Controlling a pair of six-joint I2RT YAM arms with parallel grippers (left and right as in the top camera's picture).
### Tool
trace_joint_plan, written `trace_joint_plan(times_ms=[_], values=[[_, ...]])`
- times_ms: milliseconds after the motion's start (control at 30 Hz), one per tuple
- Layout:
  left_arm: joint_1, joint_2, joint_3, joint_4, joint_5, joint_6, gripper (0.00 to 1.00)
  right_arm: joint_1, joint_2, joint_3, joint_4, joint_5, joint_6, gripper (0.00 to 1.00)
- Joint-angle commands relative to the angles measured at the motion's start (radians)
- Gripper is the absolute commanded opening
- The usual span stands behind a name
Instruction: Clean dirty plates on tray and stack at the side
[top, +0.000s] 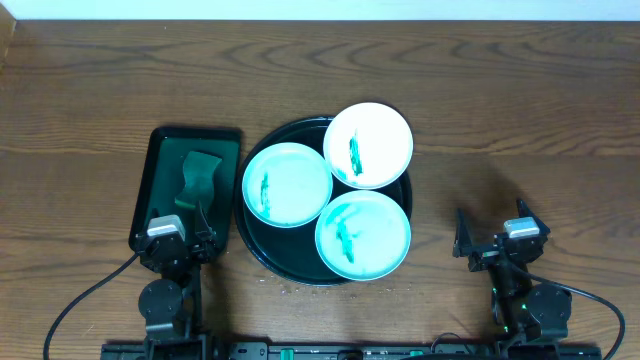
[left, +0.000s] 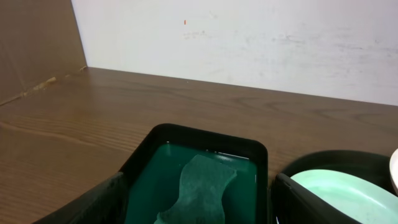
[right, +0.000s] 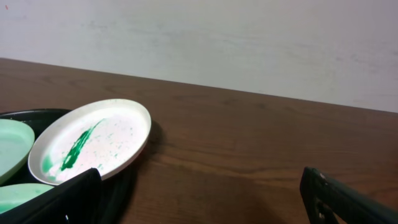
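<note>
Next: sponge (top: 199, 176) just ahead of your left gripper (top: 180, 225) toward far edge, long axis near-to-far | left jaws wide, empty | right gripper (top: 478, 240) wide, farther off | plates (top: 287, 184) smeared

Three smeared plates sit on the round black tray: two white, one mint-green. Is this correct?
No. The overhead view shows one white plate, while the left plate and the near plate are mint-green. All three are smeared, on the round black tray.
</note>
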Motion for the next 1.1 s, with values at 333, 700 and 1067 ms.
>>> trace_joint_plan(times_ms=[333, 700, 1067], values=[[-0.003, -0.007, -0.010, -0.051, -0.013, 0.014, 0.74, -0.021, -0.005, -0.002, -0.003, -0.001, 0.006, 0.99], [-0.003, -0.007, -0.010, -0.050, -0.013, 0.014, 0.74, -0.021, -0.005, -0.002, -0.003, -0.001, 0.006, 0.99], [-0.003, -0.005, -0.010, -0.051, -0.001, -0.070, 0.74, -0.021, -0.005, -0.002, 0.011, -0.002, 0.006, 0.99]])
